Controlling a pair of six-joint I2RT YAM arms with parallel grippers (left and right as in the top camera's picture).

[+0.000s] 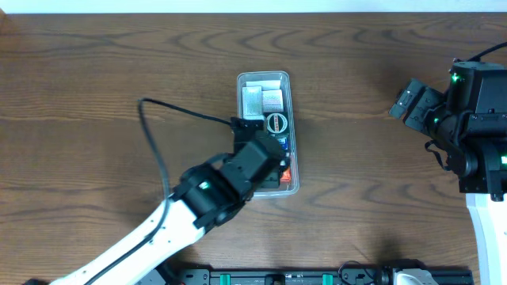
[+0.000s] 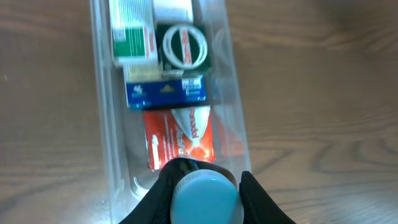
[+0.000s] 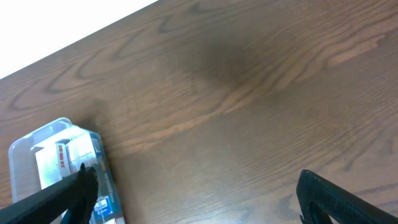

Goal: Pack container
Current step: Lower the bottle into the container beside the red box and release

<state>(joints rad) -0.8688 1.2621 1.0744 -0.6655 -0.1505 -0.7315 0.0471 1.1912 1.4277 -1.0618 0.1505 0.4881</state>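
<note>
The container (image 1: 242,82) is a long clear plastic bin at the table's middle. It holds white and green boxes, a round tape roll (image 2: 184,47), a blue box (image 2: 165,92) and a red packet (image 2: 180,137). My left gripper (image 2: 207,198) is shut on a light-blue-capped item (image 2: 207,202) over the container's near end (image 2: 118,168). In the overhead view the left gripper (image 1: 265,162) covers that end. My right gripper (image 3: 193,196) is open and empty over bare table, far right of the container (image 3: 25,146).
The right arm (image 1: 467,111) stands at the table's right edge. A black cable (image 1: 170,107) arcs from the left arm over the table, left of the container. A rail (image 1: 317,277) runs along the front edge.
</note>
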